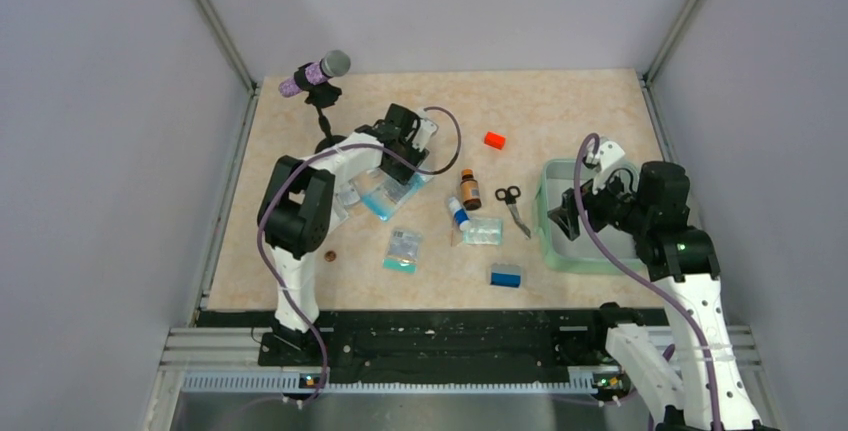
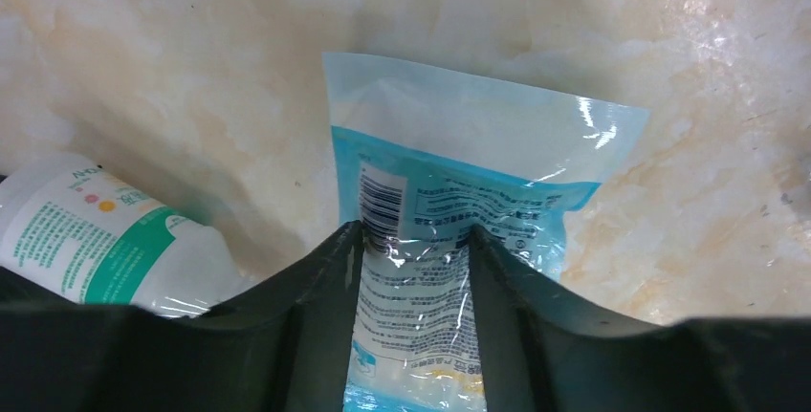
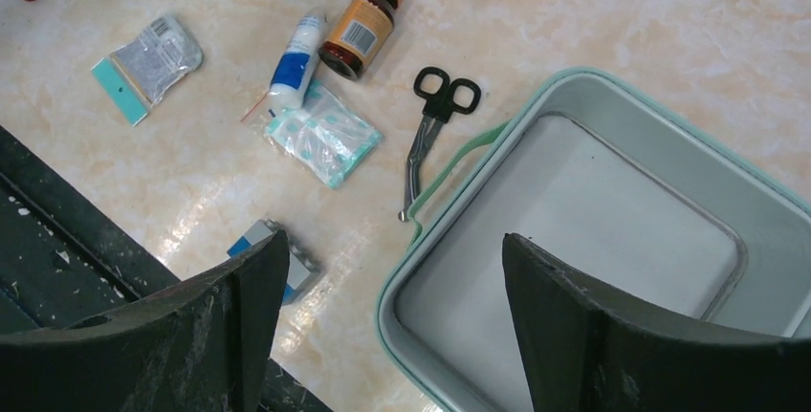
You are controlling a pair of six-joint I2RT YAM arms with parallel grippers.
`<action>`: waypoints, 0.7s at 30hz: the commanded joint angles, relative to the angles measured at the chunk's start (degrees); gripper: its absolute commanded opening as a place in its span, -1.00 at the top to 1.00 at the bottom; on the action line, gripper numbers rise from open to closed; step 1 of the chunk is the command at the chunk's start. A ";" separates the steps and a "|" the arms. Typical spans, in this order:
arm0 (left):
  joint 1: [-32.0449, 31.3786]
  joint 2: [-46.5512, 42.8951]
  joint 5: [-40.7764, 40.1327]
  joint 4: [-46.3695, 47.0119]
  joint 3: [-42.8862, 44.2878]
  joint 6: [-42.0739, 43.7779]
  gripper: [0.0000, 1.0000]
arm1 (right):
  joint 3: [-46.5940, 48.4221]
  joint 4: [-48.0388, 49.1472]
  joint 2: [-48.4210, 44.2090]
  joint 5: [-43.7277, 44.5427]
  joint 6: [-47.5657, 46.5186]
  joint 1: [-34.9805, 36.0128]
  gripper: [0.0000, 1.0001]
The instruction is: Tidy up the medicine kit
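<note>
The left jaws are part way open and sit astride the blue pouch (image 2: 459, 144), with no firm hold on it yet. The pouch is thin and shiny, so it could slip out or just bunch up when they squeeze. The white bottle (image 2: 96, 235) lies just beside one jaw and could get bumped and roll along the bench (image 2: 191, 49). The kit (image 3: 612, 221) sits open on the right side and looks bare inside. The right jaws hang wide open above it, holding nothing, and might block the way in.
</note>
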 commanded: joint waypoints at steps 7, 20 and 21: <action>-0.12 -1.63 5.54 -3.81 1.57 -1.31 0.85 | -2.31 0.49 -1.53 -0.13 -0.95 -0.30 -0.61; -0.05 -27.61 25.33 -1.23 -9.78 -15.25 1.00 | -5.87 18.36 2.68 -8.96 14.66 -0.24 -0.65; -0.07 -29.56 25.47 0.38 -11.43 -16.94 1.00 | -5.77 20.92 3.57 -9.64 17.67 -0.24 -0.66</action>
